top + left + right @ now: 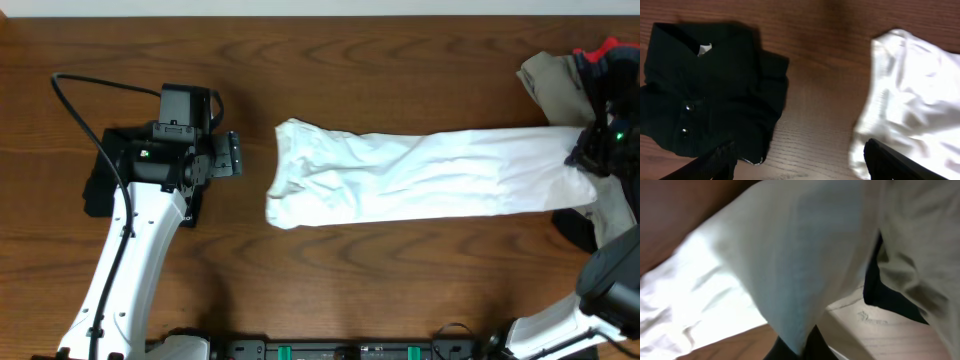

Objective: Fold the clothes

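Garment status: your white T-shirt [420,175] lies drawn out in a long band across the wooden table [400,290], running from the centre to the right edge. Its left end is bunched and crumpled, and its right end is lifted into the right gripper [583,158].

Your right gripper is closed on that end of the shirt. In the right wrist view the white cloth hangs in a taut fold from the dark fingertips [795,350], and the printed design cannot be made out.

Your left gripper [233,155] stands open and grips nothing. It is just off the shirt's left end, not touching it. In the left wrist view its two fingers [715,165] frame a strip of wood with the black shirt on one side and the white shirt on the other.

A folded black button shirt [710,85] lies flat below your left arm, apart from the white shirt.

At the far right corner a khaki garment [548,80] and a red garment [600,50] are heaped together beside your right arm. Their exact arrangement is partly hidden by the arm.
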You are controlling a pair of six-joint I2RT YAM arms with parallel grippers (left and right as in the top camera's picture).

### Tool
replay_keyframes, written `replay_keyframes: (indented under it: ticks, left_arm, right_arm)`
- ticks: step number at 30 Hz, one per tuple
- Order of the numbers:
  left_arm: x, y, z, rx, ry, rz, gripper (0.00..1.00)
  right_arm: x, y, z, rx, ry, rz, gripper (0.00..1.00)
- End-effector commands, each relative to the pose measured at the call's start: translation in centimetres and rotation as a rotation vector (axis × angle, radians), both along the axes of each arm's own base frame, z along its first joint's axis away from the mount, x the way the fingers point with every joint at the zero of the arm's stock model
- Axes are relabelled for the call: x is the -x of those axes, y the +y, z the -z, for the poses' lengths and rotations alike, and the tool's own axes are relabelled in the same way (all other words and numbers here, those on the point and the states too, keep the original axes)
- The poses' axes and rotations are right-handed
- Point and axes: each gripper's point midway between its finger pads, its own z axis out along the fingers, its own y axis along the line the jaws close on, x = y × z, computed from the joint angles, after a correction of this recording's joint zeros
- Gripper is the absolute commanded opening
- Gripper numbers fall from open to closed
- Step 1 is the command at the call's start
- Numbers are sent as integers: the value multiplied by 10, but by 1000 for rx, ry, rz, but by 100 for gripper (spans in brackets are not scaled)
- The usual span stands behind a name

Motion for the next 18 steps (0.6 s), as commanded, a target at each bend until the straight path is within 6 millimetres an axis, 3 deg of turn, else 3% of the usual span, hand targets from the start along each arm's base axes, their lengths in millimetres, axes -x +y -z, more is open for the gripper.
replay_keyframes:
  ticks: [1,5,11,14,18]
  left_arm:
    - [-5,1,-10,-4,-28,6,83]
    - [-5,1,-10,-4,-28,6,83]
    - [-5,1,-10,-3,-27,6,83]
    - [-5,1,-10,-4,-26,6,83]
    - [-5,1,-10,-4,-26,6,83]
  right_arm:
    - [-10,31,-10,-4,-28,-108,1]
    - [-21,82,-7,-13,-18,-244,1]
    - [-34,176,-1,-5,-22,-443,1]
    - [-32,223,4,-5,-24,-551,2]
    - [-25,262,17,42,2,-619,4]
